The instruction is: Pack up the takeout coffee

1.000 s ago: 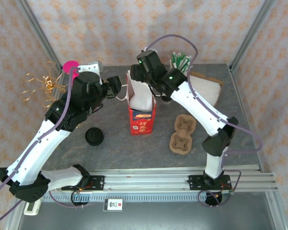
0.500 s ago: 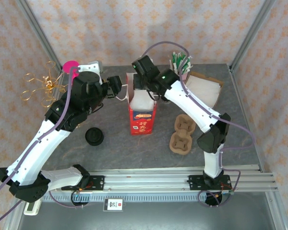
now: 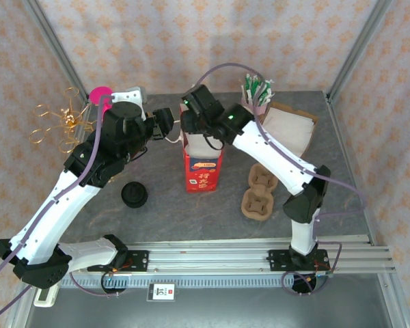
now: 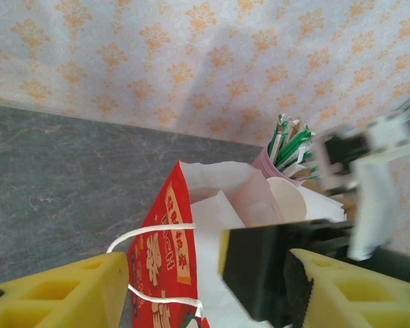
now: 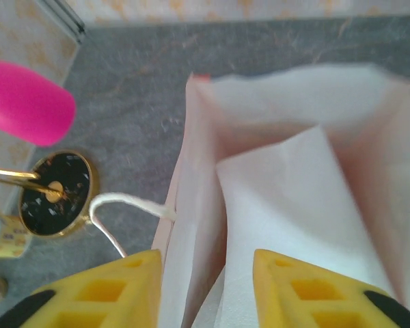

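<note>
Two hands work the upright red paper bag with white lining (image 3: 203, 171) at mid-surface. The right hand (image 5: 205, 273) has swung toward 9 o'clock over the bag's mouth, fingers apart astride its wall. The left hand (image 4: 208, 273) sits at the bag's 10 o'clock, fingers apart around the white cord handle (image 4: 157, 229). Judgement: the bag is being spread open for loading.

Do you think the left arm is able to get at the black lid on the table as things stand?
Probably yes: the black lid lies uncovered on the table, with nothing around it.

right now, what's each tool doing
Left tool: open, bag handle in its gap.
Right tool: open, straddling the bag wall.
</note>
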Tool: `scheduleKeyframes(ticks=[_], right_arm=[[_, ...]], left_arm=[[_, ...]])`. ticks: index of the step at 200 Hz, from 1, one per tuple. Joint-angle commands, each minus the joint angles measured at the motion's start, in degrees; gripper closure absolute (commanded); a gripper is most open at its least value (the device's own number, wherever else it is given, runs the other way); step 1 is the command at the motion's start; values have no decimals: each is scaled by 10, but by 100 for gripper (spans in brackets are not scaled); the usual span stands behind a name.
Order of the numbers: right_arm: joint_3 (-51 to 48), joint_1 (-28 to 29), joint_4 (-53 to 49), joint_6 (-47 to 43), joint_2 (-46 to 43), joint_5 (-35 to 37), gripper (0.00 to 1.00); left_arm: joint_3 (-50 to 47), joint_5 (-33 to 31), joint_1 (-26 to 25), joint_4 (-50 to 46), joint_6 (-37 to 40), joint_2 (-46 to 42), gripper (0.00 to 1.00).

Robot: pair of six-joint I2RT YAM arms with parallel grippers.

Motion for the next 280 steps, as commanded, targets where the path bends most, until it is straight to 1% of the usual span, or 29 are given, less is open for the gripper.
scheduleKeyframes(ticks=[1,14,31,44,55,65,78,103,119,129,135,147,155,166,178,204,225,230,244,261,280], right_arm=[[21,-22,1,9,-46,6,58],[18,-34,10,10,-59,-15,59],[12,-65,7,15,-79,-34,59],[-11,-97,-3,19,-101,-22,57],[-44,-133,-14,26,-125,-7,55],[-98,-176,-7,29,-157,-9,51],[-186,-242,22,36,-206,-38,45],[-367,-371,106,65,-300,-112,34],[-479,-452,161,88,-341,-156,29],[-537,-498,191,101,-353,-191,28],[-563,-523,203,111,-357,-197,28],[-611,-553,241,121,-363,-205,28],[-633,-566,260,129,-362,-208,29],[-647,-569,276,130,-350,-208,30],[-652,-571,271,133,-330,-201,30],[-675,-572,304,152,-299,-230,32],[-684,-573,313,158,-283,-211,33],[-683,-573,308,156,-279,-203,32],[-692,-573,309,159,-278,-184,26],[-717,-575,340,172,-270,-214,26],[-711,-576,345,175,-237,-235,26]], left_arm=[[11,9,5,15,10,0,36],[15,14,5,15,9,2,37],[19,32,5,18,10,6,37],[21,52,5,24,3,10,37],[16,83,4,39,-4,12,38],[9,108,2,58,-12,17,39],[-1,135,-8,79,-15,25,39],[1,140,-35,91,-4,54,39],[4,145,-48,103,4,69,39],[8,150,-55,108,7,81,39],[10,152,-60,111,9,87,39],[14,155,-68,117,16,100,39],[16,158,-70,120,19,107,39],[16,164,-71,123,22,115,39],[16,164,-71,122,25,122,38],[10,155,-71,120,37,125,37],[11,149,-71,115,43,126,37],[12,147,-71,114,43,126,36],[10,145,-71,112,45,124,36],[8,140,-71,110,46,125,36],[10,137,-71,109,47,128,36]])
